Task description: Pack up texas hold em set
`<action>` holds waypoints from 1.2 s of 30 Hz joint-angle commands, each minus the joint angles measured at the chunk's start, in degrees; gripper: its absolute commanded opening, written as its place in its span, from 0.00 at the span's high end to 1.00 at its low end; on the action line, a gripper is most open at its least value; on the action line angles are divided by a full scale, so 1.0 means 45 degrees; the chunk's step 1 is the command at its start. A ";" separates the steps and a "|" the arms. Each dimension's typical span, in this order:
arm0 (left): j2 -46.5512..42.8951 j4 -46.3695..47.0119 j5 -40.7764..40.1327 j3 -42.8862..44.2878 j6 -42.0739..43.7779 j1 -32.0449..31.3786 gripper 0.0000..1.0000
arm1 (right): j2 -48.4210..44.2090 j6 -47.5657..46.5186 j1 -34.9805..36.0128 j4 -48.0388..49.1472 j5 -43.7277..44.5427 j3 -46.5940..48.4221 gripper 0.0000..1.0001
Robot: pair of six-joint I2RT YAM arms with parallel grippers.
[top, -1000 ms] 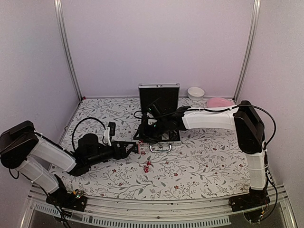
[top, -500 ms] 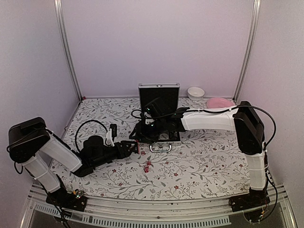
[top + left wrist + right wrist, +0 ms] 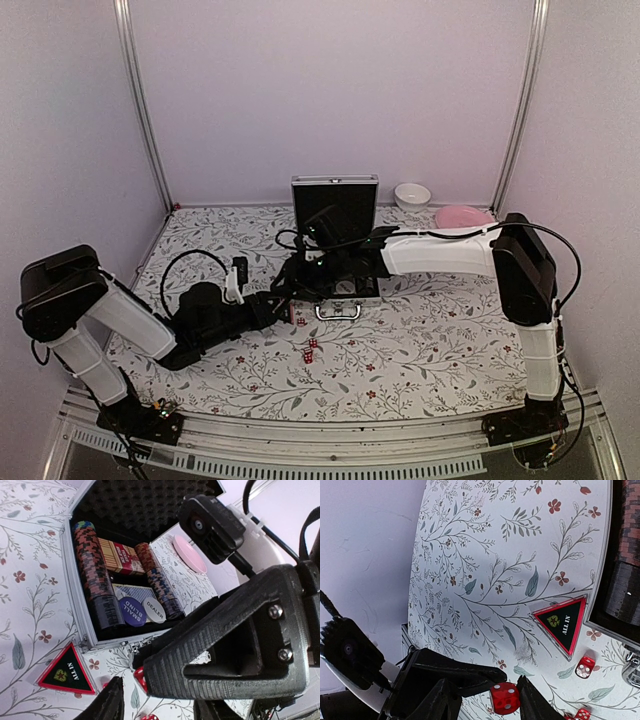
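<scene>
Cards (image 3: 120, 556) in the case (image 3: 71, 600) show only from the left wrist; right gripper (image 3: 482, 690), reaching toward 9 o'clock, holds a die (image 3: 503, 698) between its fingers.

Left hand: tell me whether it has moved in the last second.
Yes, slightly. In the top view the left hand has edged farther from the table's near edge, closer to the near left corner of the silver case.

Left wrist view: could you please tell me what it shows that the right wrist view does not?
Only the left wrist view shows the card pack, the Dealer button, the Small Blind button and the pink plate. Only the right wrist view shows the left arm's camera. Both show the All In triangle, chip stacks and a red die.
</scene>
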 commanded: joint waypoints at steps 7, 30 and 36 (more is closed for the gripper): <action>0.0262 -0.0106 -0.0419 0.0443 -0.0002 -0.0188 0.67 | -0.0521 0.0014 0.0219 0.0231 -0.0207 0.0202 0.55; -0.0070 -0.0917 -0.1203 0.0308 -0.0046 -0.0178 0.87 | -0.0862 -0.0042 0.0346 0.0226 0.0337 -0.0158 0.55; -0.0293 -0.1172 -0.1188 0.0152 0.0002 -0.0202 0.88 | -0.1216 -0.0052 0.0313 0.0190 0.0934 -0.0477 0.54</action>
